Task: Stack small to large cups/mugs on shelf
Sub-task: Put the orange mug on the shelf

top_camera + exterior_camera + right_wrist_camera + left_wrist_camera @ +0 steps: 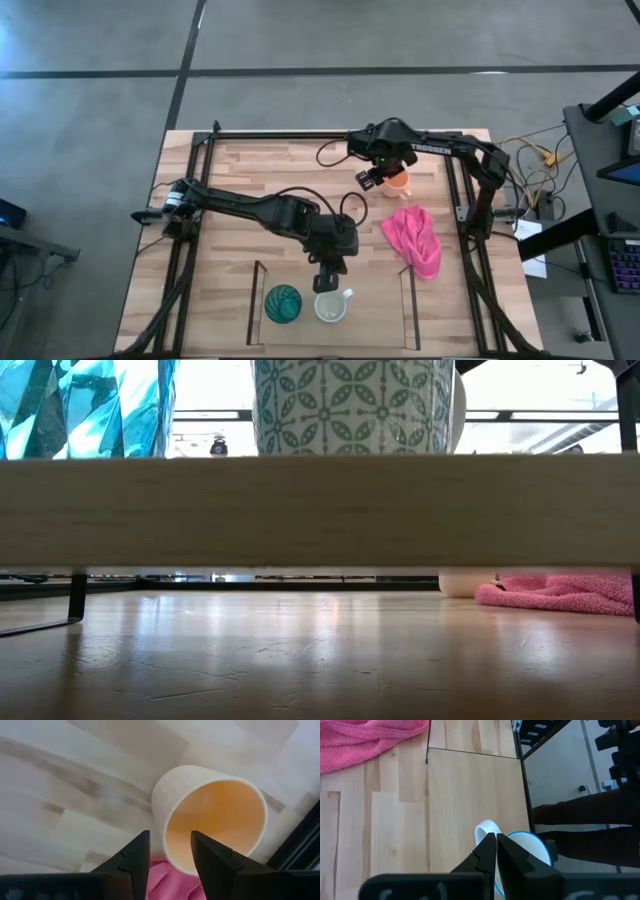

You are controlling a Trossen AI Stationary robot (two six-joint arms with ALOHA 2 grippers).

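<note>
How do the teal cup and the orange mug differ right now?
The teal cup stands in the shelf bay beside the white mug; the orange mug stands at the table's far side, near the pink cloth. The orange mug has the right tool open at it; the left tool, shut, is at the white mug, not the teal cup. Both stand upright.

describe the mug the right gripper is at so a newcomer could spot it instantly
Start at the far end of the wooden table, opposite the shelf where the teal tumbler and white mug stand. The orange mug sits there alone, just beyond the pink cloth, with the open right gripper beside it. Its orange inside sets it apart.
</note>
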